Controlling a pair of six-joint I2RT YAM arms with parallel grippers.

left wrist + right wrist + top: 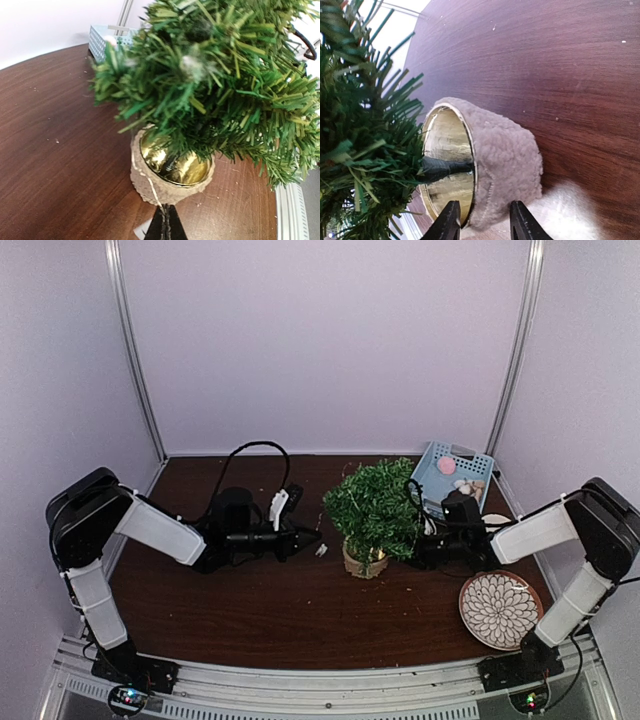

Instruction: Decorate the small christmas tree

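The small christmas tree (375, 505) stands mid-table in its tan wrapped pot (364, 562). My left gripper (305, 538) hovers just left of the pot. In the left wrist view its jaws (168, 225) are shut on a thin pale string (147, 182) that runs up past the pot's rim toward the branches. My right gripper (415, 552) reaches in from the right under the branches. Its open fingers (482, 220) straddle the pot's (505, 155) rim, one by the gold inside and one outside the fuzzy wrap, which it does not touch.
A blue basket (455, 475) with pink and pale ornaments sits at the back right. A patterned round plate (499, 608) lies front right. A small white scrap (321, 549) lies by the left fingertips. A black cable (255, 450) loops behind the left arm.
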